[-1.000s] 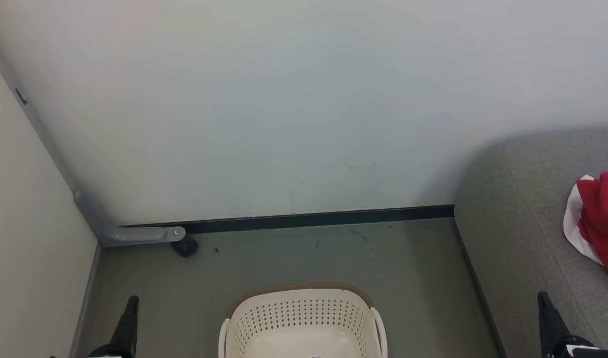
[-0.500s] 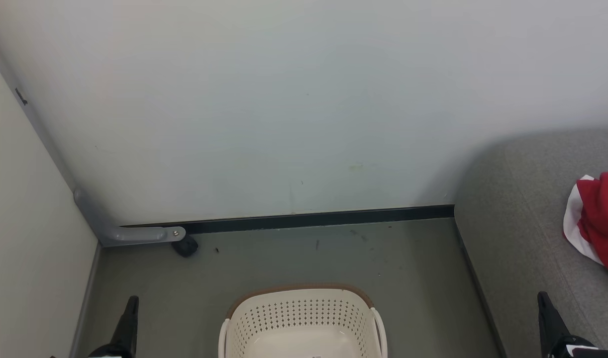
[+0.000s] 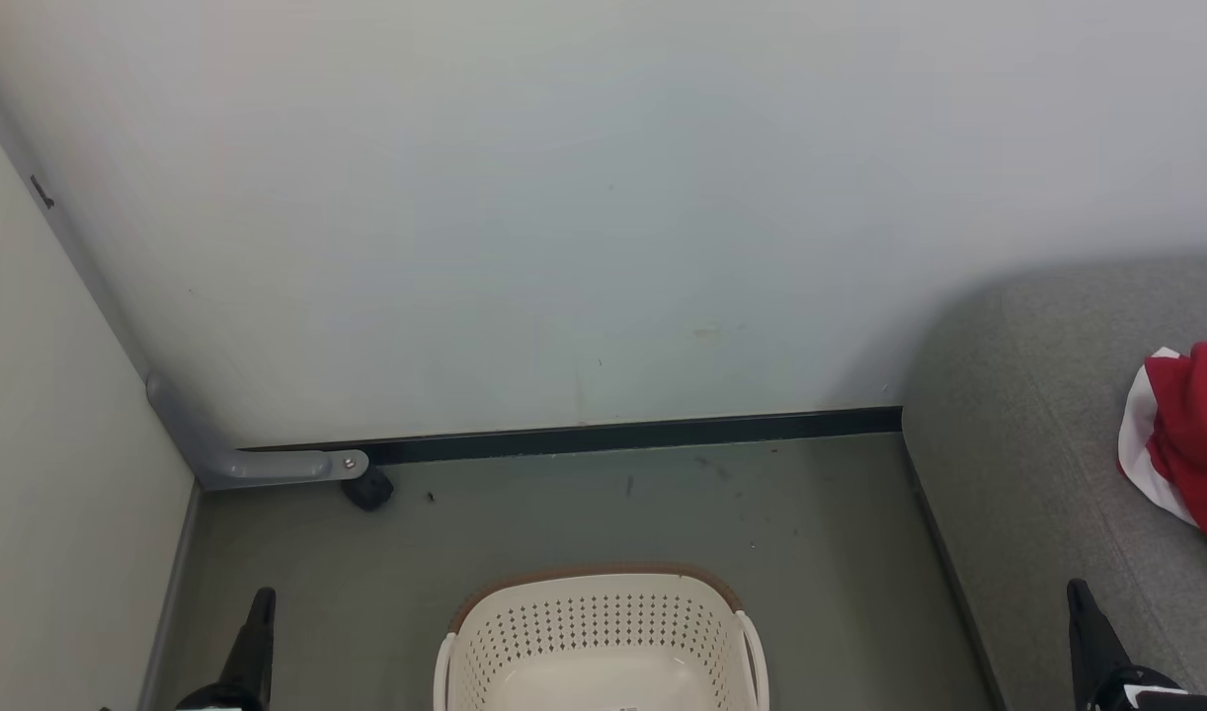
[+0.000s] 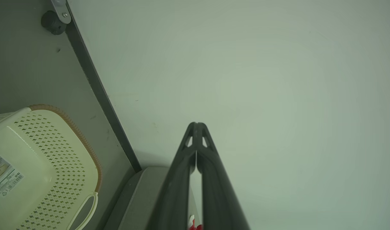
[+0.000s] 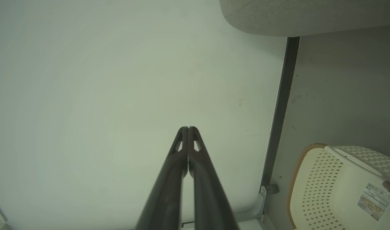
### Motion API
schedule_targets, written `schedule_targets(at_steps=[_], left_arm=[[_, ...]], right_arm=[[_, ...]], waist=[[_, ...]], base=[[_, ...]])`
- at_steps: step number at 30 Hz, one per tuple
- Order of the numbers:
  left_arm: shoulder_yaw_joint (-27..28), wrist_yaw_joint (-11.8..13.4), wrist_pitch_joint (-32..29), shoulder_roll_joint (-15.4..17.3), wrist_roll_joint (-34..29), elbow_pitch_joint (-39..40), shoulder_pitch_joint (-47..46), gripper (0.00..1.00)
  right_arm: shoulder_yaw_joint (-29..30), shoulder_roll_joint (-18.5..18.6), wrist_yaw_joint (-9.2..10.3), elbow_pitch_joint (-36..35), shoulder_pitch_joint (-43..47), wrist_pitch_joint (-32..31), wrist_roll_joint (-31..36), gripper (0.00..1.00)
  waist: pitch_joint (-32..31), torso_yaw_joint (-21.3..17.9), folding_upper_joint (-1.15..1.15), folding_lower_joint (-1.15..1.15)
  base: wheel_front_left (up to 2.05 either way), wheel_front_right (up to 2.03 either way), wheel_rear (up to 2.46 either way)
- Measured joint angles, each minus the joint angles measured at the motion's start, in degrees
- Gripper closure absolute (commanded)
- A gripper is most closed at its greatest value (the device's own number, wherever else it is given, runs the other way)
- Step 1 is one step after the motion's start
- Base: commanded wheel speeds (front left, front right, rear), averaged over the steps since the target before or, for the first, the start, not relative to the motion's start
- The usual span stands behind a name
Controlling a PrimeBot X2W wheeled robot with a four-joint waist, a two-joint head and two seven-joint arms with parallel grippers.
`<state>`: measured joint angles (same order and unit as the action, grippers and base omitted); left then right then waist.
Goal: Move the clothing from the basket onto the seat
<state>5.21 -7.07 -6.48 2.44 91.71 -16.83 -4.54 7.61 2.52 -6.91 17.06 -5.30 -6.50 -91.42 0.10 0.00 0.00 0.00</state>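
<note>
The cream basket [image 3: 603, 632] with its brown rim stands on the floor at the bottom centre of the head view, and nothing lies in the part of it I can see. Red clothing [image 3: 1191, 434] with white trim lies bunched on the grey seat [image 3: 1038, 444] at the right edge. My left gripper [image 3: 261, 602] points up at the lower left, shut and holding nothing. My right gripper [image 3: 1078, 592] points up at the lower right, beside the seat's front, shut with nothing in it. In the wrist views both finger pairs, left gripper [image 4: 196, 125] and right gripper [image 5: 186, 129], are pressed together against the pale wall.
A pale wall [image 3: 564, 217] with a dark skirting strip [image 3: 613, 434] closes the back. A second wall runs along the left, with a grey bracket [image 3: 258, 459] and a small black foot [image 3: 368, 489] in the corner. Grey floor [image 3: 584, 513] lies between basket and wall.
</note>
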Motion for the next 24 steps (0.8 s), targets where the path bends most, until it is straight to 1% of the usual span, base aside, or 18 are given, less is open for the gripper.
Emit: schedule_targets(at_steps=[24], left_arm=[[0.0,0.0,0.0,0.0,0.0,0.0,0.0,1.00]], right_arm=[[0.0,0.0,-0.01,0.0,0.0,0.0,0.0,1.00]], waist=[[0.0,0.0,0.00,0.00]], base=[[0.00,0.00,0.00]])
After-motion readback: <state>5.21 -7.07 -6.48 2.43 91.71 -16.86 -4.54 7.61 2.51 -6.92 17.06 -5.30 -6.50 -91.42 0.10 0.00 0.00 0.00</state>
